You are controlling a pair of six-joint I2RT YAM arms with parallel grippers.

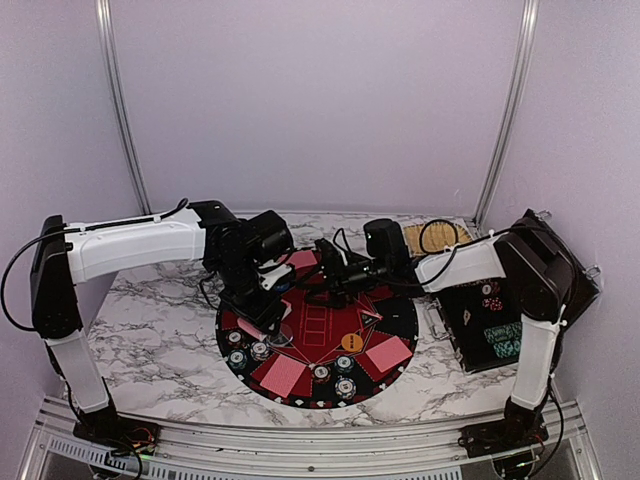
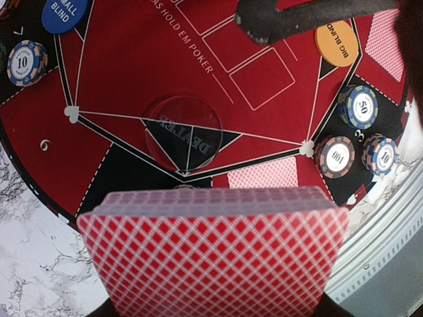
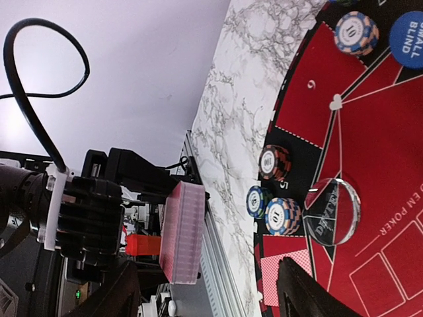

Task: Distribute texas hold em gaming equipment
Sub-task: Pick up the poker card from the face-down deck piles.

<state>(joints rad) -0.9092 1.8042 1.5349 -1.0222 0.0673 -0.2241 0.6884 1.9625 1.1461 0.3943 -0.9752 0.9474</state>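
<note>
My left gripper (image 1: 266, 303) is shut on a deck of pink-red-backed playing cards (image 2: 211, 254), held above the mat's near-left part; the deck hides its fingers in the left wrist view. My right gripper (image 1: 322, 280) is open and faces that deck (image 3: 183, 231) from the right, apart from it, with nothing between its fingers (image 3: 305, 294). On the mat lie the clear dealer button (image 2: 184, 132), the blue small-blind button (image 2: 65, 13), the orange big-blind button (image 2: 336, 43), chip stacks (image 2: 358, 105) (image 2: 334, 156) (image 2: 25, 63) and face-down cards (image 2: 263, 175) (image 1: 283, 375) (image 1: 388, 352).
The round black-and-red mat (image 1: 400, 310) lies in the middle of the marble table (image 1: 160, 340). A black case (image 1: 490, 320) with more chips stands open at the right. A metal rail (image 1: 300, 440) runs along the near edge. A tan block (image 1: 425, 238) sits behind the right arm.
</note>
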